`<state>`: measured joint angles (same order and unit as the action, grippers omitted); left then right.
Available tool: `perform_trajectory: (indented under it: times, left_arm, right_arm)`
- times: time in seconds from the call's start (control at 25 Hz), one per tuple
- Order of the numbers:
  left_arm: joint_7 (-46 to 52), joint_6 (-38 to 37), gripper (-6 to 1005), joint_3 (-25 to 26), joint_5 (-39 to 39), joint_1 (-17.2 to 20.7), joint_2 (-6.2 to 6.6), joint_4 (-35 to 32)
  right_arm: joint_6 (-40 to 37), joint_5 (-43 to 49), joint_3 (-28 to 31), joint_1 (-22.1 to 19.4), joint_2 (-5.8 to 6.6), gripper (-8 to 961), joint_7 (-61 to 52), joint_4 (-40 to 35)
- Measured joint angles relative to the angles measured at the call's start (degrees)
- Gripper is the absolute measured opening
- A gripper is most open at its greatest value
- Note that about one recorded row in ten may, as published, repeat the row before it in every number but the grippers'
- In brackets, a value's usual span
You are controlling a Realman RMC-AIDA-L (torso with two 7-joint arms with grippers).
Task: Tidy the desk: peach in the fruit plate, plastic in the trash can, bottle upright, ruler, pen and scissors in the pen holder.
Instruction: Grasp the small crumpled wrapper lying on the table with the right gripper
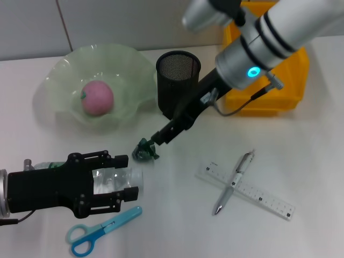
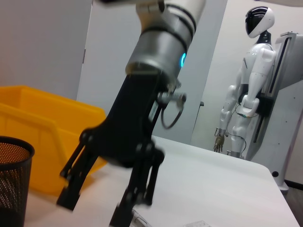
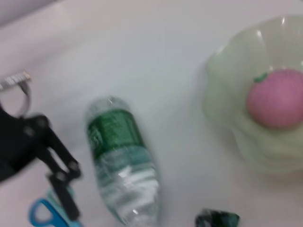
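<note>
The pink peach (image 1: 97,97) lies in the green fruit plate (image 1: 134,64). A clear bottle (image 1: 110,180) with a green label lies on its side, and my left gripper (image 1: 126,176) is open in the air above it. My right gripper (image 1: 156,141) reaches down beside the black mesh pen holder (image 1: 178,80); its tips hang just above the crumpled green plastic (image 1: 146,151). In the left wrist view the right gripper (image 2: 94,210) stands open. Blue scissors (image 1: 102,228) lie near the front edge. A silver pen (image 1: 234,181) lies across the clear ruler (image 1: 258,196).
The yellow trash can (image 1: 279,91) stands at the back right, behind my right arm. The right wrist view shows the bottle (image 3: 123,165), the peach (image 3: 274,97) and the plastic (image 3: 218,220). A white humanoid robot (image 2: 248,94) stands far beyond the table.
</note>
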<state>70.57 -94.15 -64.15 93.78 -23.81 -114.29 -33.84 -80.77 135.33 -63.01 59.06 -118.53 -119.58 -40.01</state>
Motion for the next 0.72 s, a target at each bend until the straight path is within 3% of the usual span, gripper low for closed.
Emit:
perform_trajectory:
  times: [0.32,0.72]
  left_arm:
    - [0.0,0.0,727,0.0,0.0,-0.1,-0.11,0.2]
    - [0.0,-0.1,727,0.0,-0.1,0.0,-0.12,0.2]
  right_arm:
    - [12.0,-2.9,-9.8,1.7,-1.09,756,0.8,7.1]
    - [18.1,-8.3,-17.1,3.3,-1.30,749,0.9,11.1]
